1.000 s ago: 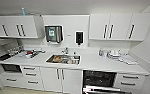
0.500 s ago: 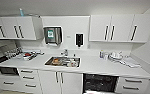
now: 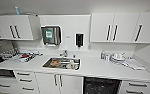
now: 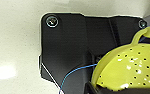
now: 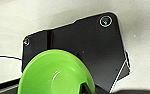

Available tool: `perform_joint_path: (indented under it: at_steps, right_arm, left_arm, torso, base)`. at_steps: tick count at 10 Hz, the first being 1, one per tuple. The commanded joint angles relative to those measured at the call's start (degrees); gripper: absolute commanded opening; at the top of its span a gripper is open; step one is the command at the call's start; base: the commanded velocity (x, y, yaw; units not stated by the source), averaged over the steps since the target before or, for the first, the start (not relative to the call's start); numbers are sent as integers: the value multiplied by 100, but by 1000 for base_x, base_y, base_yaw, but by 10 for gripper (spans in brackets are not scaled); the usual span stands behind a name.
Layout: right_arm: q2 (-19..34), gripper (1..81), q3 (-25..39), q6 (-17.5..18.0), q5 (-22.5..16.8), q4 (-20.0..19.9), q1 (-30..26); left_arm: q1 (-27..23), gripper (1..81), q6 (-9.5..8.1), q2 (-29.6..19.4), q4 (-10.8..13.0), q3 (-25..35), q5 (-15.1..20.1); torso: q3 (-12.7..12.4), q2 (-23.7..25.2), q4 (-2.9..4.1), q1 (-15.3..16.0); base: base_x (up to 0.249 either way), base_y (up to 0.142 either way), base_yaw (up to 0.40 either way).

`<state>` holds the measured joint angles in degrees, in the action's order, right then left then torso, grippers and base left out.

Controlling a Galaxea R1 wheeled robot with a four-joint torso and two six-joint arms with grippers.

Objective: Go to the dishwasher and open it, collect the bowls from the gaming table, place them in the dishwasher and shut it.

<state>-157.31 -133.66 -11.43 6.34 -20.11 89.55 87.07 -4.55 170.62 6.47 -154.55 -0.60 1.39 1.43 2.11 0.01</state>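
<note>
In the left wrist view a yellow perforated bowl (image 4: 127,67) with a loop handle sits close against the camera in front of the robot's dark base, over a pale speckled floor (image 4: 16,37); the left pincer itself is hard to make out, so I cannot tell whether it pinches the bowl or stands spread. In the right wrist view a bright green bowl (image 5: 56,73) shows its glossy hollow at the same near spot in front of the dark base, and again I cannot tell how the right pincer stands. The head view faces a white kitchen: the dishwasher (image 3: 101,86) stands open as a dark cavity under the white worktop (image 3: 98,67), to the right of the steel sink (image 3: 62,63). On the wall above the sink hang a steel dispenser (image 3: 51,35) with a green label whose writing is too blurred to read, and a small black dispenser (image 3: 79,40). White dishes (image 3: 117,58) lie on the worktop to the right.
</note>
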Motion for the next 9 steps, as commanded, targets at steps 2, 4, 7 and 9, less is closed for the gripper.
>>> perform_joint_path:
  at_steps: [2, 4, 7, 9]
  right_arm:
    - [118, 10, 43, -8, -344, 34, -249]
    - [118, 10, 43, -17, -343, 33, -249]
    - [109, 10, 43, -17, -344, 43, -266]
    - [100, 10, 43, -17, -344, 51, -275]
  left_arm:
    - [-221, 10, 15, -36, 65, -5, 323]
    - [-220, 10, 15, -36, 65, -5, 323]
    - [-220, 10, 15, -36, 65, -5, 323]
    - [-212, 10, 15, -45, 65, -5, 323]
  torso:
    - [0, 0, 0, 0]
    - [0, 2, 0, -1]
    - [0, 0, 0, 0]
    - [0, 0, 0, 0]
  base:
    - [162, 0, 0]
    - [162, 0, 0]
    - [162, 0, 0]
    - [158, 0, 0]
